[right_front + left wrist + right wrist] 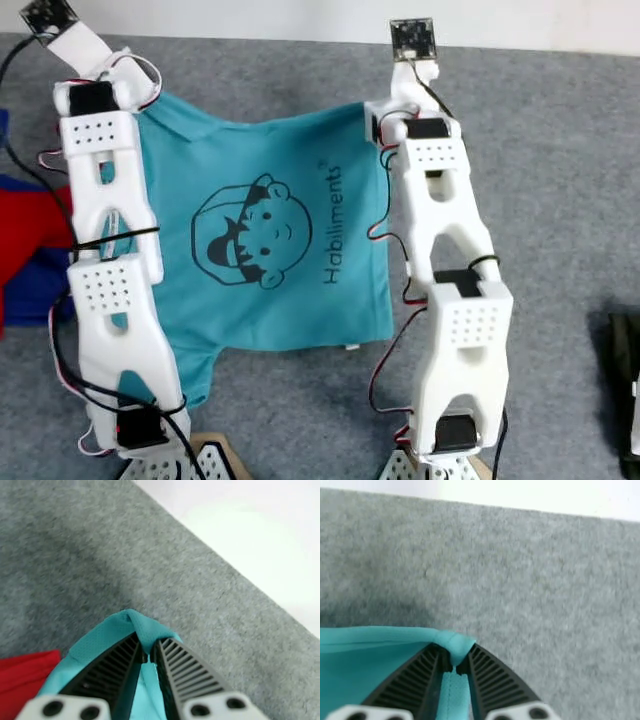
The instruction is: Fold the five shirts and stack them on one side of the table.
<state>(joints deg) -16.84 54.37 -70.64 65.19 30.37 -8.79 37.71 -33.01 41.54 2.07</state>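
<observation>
Pinching one far corner each, the left gripper [145, 656] and the right gripper [454, 667] are clenched on the teal cotton T-shirt with a cartoon face print [270, 240], probably to keep it stretched flat for folding. It lies spread in the middle of the grey felt desk [560, 180]. The far edge is near, open room lies to the right, and a heap of red and blue cloth [28, 238] crowds the left edge.

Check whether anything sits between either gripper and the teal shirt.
Nothing visible does. The left gripper and the right gripper are each shut directly on the far edge of the teal shirt, one at each end.
</observation>
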